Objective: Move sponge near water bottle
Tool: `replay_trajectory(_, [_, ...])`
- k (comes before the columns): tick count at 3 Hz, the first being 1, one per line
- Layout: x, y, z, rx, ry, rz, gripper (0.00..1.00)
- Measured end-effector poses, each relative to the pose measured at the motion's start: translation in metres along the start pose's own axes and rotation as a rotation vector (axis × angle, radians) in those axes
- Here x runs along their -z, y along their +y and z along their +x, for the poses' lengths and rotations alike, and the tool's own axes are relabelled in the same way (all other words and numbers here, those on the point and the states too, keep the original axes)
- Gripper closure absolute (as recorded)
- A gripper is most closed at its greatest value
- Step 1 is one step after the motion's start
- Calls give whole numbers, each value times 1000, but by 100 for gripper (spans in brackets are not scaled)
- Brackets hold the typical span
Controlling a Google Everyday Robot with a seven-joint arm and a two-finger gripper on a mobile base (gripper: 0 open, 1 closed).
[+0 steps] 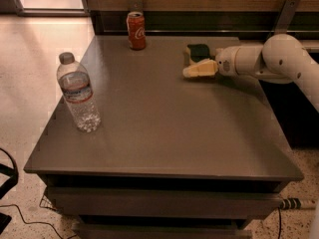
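Observation:
The sponge [199, 50], dark green on top, lies on the table's far right part. My gripper [187, 62] reaches in from the right on a white arm, low over the table. It is open, with one cream finger [200, 69] in front of the sponge and the other behind its right end, so the sponge sits between them. The water bottle [78, 92], clear with a grey cap and a white-blue-red label, stands upright near the table's left edge, far from the sponge.
A red soda can [136, 30] stands at the table's far edge, left of the sponge. The grey table [164, 133] has drawers below. A wooden wall runs behind it. Cables lie on the floor at lower left and right.

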State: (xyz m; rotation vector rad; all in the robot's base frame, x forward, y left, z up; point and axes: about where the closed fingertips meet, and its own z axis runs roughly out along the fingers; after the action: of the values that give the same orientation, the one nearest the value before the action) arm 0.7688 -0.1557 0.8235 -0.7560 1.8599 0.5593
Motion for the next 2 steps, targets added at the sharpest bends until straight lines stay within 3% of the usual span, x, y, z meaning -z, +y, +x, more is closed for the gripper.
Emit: replay_trajectory(2, [-9,6,5,-7,0,-5,62])
